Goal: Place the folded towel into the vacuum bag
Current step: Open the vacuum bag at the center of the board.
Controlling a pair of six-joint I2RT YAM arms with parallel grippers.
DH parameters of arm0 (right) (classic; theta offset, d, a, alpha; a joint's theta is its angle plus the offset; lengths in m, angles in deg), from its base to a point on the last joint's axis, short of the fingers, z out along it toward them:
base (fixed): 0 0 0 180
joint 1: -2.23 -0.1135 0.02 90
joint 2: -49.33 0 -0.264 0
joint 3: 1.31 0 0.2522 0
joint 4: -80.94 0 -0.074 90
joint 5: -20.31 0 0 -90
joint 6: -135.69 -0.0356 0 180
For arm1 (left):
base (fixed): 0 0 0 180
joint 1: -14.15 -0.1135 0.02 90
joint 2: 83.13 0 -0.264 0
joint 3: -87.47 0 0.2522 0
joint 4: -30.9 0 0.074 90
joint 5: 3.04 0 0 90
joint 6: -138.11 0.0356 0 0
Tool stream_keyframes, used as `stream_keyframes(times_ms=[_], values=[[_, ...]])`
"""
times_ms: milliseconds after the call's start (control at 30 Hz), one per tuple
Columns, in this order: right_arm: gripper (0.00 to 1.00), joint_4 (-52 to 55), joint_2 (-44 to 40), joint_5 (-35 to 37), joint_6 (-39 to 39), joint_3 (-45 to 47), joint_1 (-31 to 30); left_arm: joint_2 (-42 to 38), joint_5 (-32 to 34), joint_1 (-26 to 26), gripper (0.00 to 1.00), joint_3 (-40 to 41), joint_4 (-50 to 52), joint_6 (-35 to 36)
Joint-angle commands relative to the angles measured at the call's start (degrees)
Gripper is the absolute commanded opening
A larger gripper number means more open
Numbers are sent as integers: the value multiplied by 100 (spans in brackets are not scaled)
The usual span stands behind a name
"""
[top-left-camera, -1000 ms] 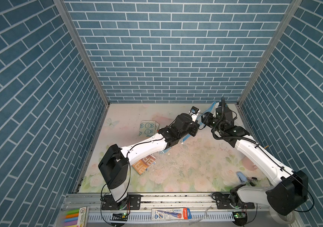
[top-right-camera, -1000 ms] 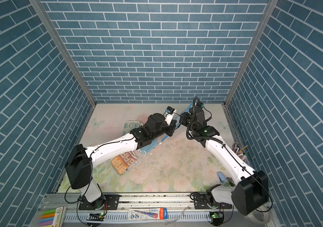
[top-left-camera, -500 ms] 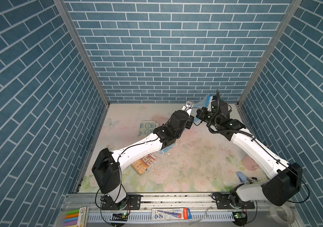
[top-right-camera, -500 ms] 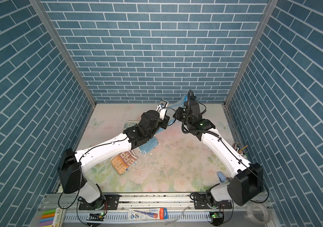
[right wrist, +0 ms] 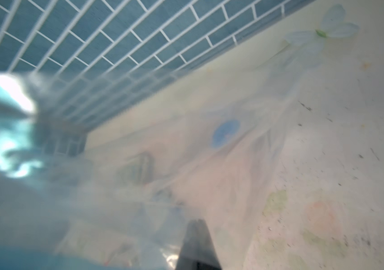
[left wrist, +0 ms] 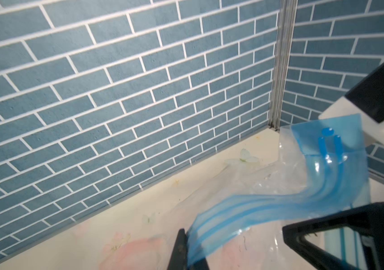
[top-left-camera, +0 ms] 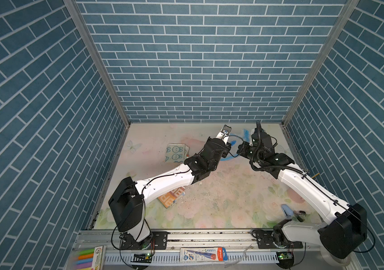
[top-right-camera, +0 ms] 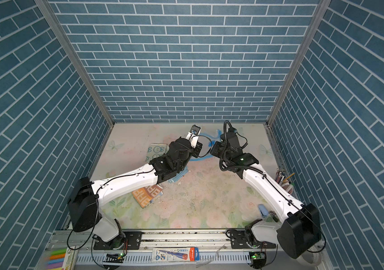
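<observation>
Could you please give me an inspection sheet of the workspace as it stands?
Surface: floral mat, crumbs scattered mid-mat.
Job's things: vacuum bag lifted at its blue strip; bunny-print towel and orange patterned towel lie outside it.
Clutter: blue clip; pens at the mat's edge; pen box on the front rail.
Tools: left tool shut on the bag's strip; right tool shut on its clear film.
Cables: black loops at the right wrist.
Surroundings: blue brick-pattern walls.

vacuum bag (left wrist: 257, 211): glossy clear plastic | bunny-print towel (top-left-camera: 175, 152): matt cloth | tabletop (top-left-camera: 233, 189): matt, scuffed
</observation>
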Motion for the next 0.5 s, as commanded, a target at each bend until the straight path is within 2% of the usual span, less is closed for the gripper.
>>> stream_keyframes(times_ms=[0, 100, 167, 300, 400, 467], values=[[0, 429, -247, 466, -212, 227, 31, 86, 162, 135, 0, 41, -301, -115], [0, 270, -385, 517, -148, 359, 70, 107, -53, 193, 0, 61, 23, -283], [0, 156, -465, 529, -52, 371, 81, 63, -169, 191, 19, 144, 271, -428], [0, -33, -555, 493, 179, 310, 94, -151, -341, 191, 44, 430, 672, -564], [0, -150, -528, 393, 277, 242, 97, -253, -494, 189, 58, 521, 1041, -603], [0, -213, -501, 346, 297, 210, 97, -299, -582, 190, 62, 570, 1202, -667]])
